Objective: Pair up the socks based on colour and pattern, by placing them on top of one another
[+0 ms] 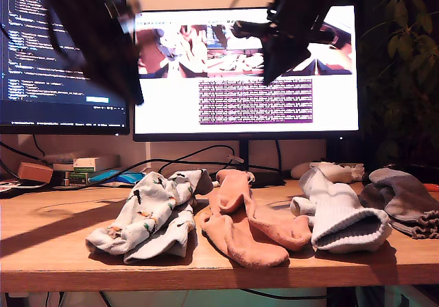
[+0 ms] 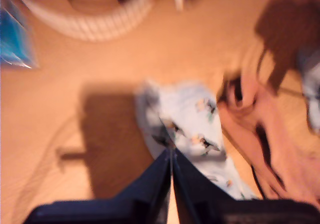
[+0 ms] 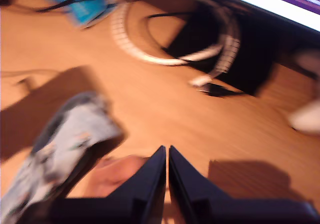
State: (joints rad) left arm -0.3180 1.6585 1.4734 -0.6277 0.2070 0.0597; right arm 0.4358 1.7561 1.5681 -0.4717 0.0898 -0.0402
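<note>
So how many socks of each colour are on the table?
Pale blue printed socks: 2
Salmon-pink socks: 2
White ribbed socks: 2
Grey socks: 2, overlapping
Total: 8

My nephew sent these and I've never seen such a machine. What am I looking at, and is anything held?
I am two robot arms, the dark blurred shapes high in the exterior view, which a camera facing the wooden desk took. The other two pictures come from cameras riding on each arm, looking along its claw. On the desk lie printed pale blue socks, pink socks, white ribbed socks and grey socks, with monitors behind. My first claw and my second claw are both shut and hold nothing.
</note>
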